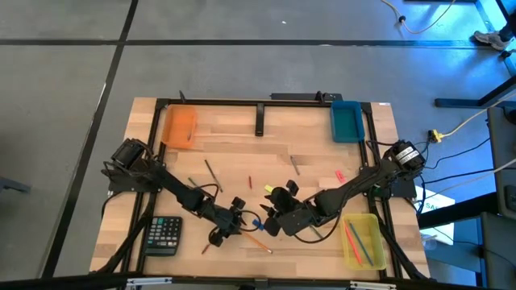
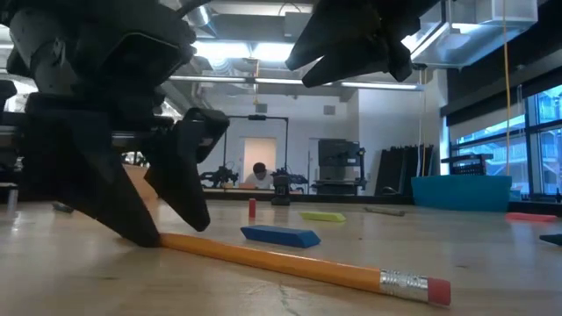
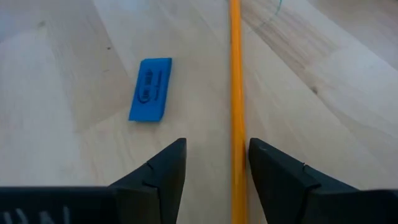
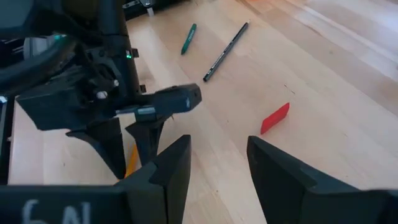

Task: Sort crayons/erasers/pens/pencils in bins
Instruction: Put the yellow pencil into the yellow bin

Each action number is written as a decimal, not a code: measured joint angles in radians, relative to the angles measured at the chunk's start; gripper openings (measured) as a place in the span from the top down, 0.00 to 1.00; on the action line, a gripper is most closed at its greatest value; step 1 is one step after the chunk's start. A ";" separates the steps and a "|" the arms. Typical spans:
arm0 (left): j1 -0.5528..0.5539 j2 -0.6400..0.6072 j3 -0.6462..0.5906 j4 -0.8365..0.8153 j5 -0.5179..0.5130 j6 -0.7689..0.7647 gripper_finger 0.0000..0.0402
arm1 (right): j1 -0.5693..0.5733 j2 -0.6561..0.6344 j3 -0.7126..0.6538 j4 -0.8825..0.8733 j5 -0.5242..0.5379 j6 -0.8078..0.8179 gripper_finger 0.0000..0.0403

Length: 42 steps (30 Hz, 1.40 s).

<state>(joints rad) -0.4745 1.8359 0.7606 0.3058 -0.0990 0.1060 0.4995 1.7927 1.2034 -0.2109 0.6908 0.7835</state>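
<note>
An orange pencil [image 3: 236, 93] lay flat on the table [image 1: 242, 145], near its front edge at about the six o'clock position, and ran between the two spread fingers of the left gripper [image 3: 214, 168], lying close against one finger [image 3: 273, 174]; in the low view the fingertips stood on the wood astride the shaft, not yet squeezed onto it, and the pencil's pink eraser end [image 2: 437, 290] pointed away from them. A blue eraser [image 3: 150, 89] lay flat just beside the pencil, apart from it. The right gripper [image 4: 214, 162] hung just beside the left one, toward three o'clock of it, with its fingers parted and nothing between them; ahead of it a red crayon [image 4: 275, 117] rested on the wood, and farther off a green pen [image 4: 188, 38] and a black pen [image 4: 225, 43]. The orange bin [image 1: 179, 126] sat at about eleven o'clock on the table, the teal bin [image 1: 347, 121] at about one o'clock, and the yellow bin [image 1: 372, 219] at about four o'clock with long sticks already in it. A black calculator [image 1: 164, 235] lay at about eight o'clock.
</note>
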 joint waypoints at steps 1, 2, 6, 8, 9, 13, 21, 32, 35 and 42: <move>0.003 0.004 0.001 0.001 0.005 0.000 0.59 | 0.000 0.000 0.000 0.000 0.000 0.002 0.60; 0.005 0.005 0.001 0.002 0.012 0.000 0.60 | 0.000 0.000 0.000 0.000 0.000 0.003 0.60; 0.021 0.006 0.001 -0.006 0.029 -0.022 0.62 | 0.001 0.000 0.000 0.001 0.000 0.023 0.60; 0.029 0.007 0.001 -0.009 0.039 -0.026 0.64 | 0.001 0.000 0.000 0.003 0.000 0.026 0.60; 0.034 0.007 0.001 -0.011 0.049 -0.026 0.64 | 0.001 0.000 0.000 0.003 -0.001 0.027 0.60; 0.051 0.018 0.001 -0.011 0.089 -0.027 0.67 | 0.004 0.000 0.000 0.005 -0.001 0.028 0.60; 0.056 0.030 0.001 -0.003 0.080 -0.018 0.69 | 0.005 0.000 0.000 0.005 -0.011 0.049 0.60; 0.073 0.032 0.000 0.006 0.070 -0.017 0.75 | 0.010 0.000 0.000 -0.009 -0.012 0.048 0.60; 0.081 0.037 0.000 0.008 0.066 -0.017 0.77 | 0.010 0.000 0.000 -0.013 -0.013 0.048 0.60; 0.084 0.038 0.000 0.010 0.052 -0.017 0.80 | 0.017 0.000 0.000 -0.017 -0.033 0.049 0.60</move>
<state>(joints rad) -0.3908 1.8744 0.7601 0.3160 -0.0471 0.0887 0.5169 1.7927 1.2034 -0.2277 0.6575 0.8328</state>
